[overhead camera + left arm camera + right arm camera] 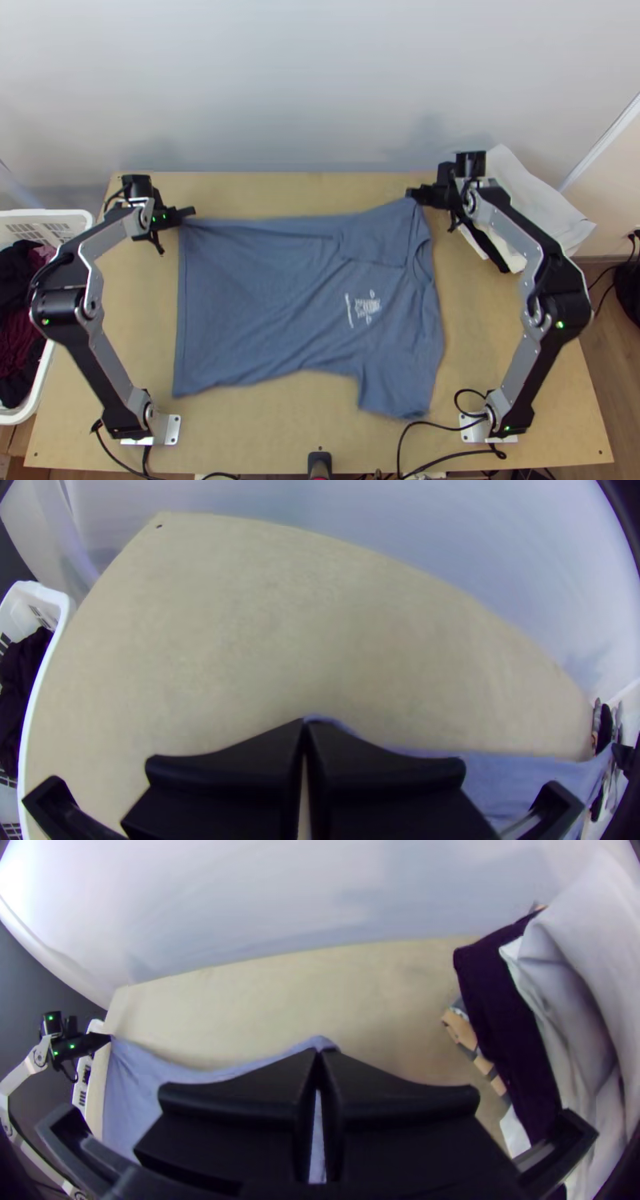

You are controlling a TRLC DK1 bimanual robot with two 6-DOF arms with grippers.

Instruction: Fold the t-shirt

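Note:
The blue t-shirt (264, 296) lies mostly flat across the middle of the table, a small white print on it, its hem toward the left and collar toward the right. My left gripper (189, 214) is shut on its far hem corner; in the left wrist view the fingertips of my left gripper (304, 724) meet with blue cloth just beyond. At the far shoulder, by the collar, my right gripper (413, 194) is shut on the cloth. In the right wrist view, my right gripper (319, 1053) pinches the t-shirt (137, 1090). One sleeve lies over the body; the other points to the near edge.
A white basket (80, 220) with dark clothes stands off the table's left side. At the far right, a stack of folded clothes (532, 192) lies behind the right arm. A wall runs along the far edge, and cables (440, 430) lie at the near right.

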